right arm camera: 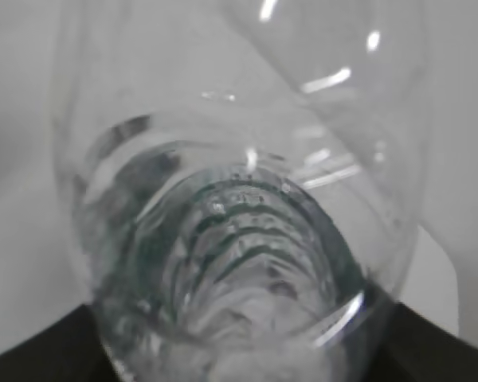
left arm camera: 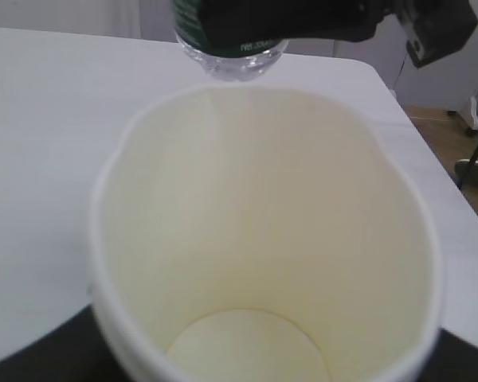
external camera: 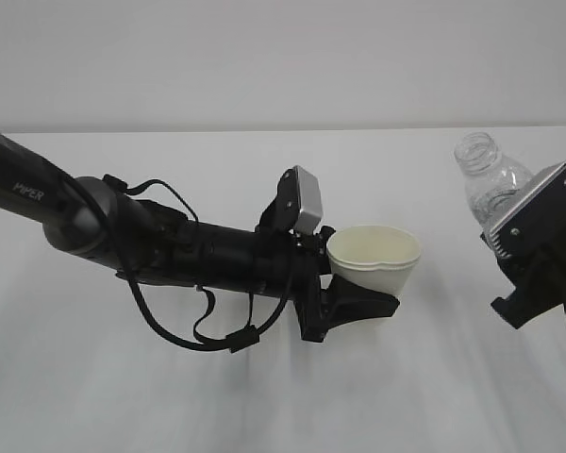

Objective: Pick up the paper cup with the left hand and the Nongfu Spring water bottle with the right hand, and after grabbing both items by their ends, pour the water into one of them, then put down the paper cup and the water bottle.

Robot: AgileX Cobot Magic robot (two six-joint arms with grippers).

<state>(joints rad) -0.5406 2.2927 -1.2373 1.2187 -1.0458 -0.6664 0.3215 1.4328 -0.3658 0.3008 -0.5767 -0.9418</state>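
The white paper cup hangs above the table, mouth up and leaning slightly right, with my left gripper shut on its lower end. In the left wrist view the cup fills the frame, and its cream inside looks dry. At the right, my right gripper is shut on the body of the clear, capless Nongfu Spring water bottle. The bottle is lifted, its neck up and tipped a little left, well apart from the cup. The bottle fills the right wrist view. I cannot make out the water.
The white table spreads under both arms, with a pale wall behind it. The left arm's black cables hang in a loop below it. In the left wrist view the table's right edge drops to a floor with chair legs.
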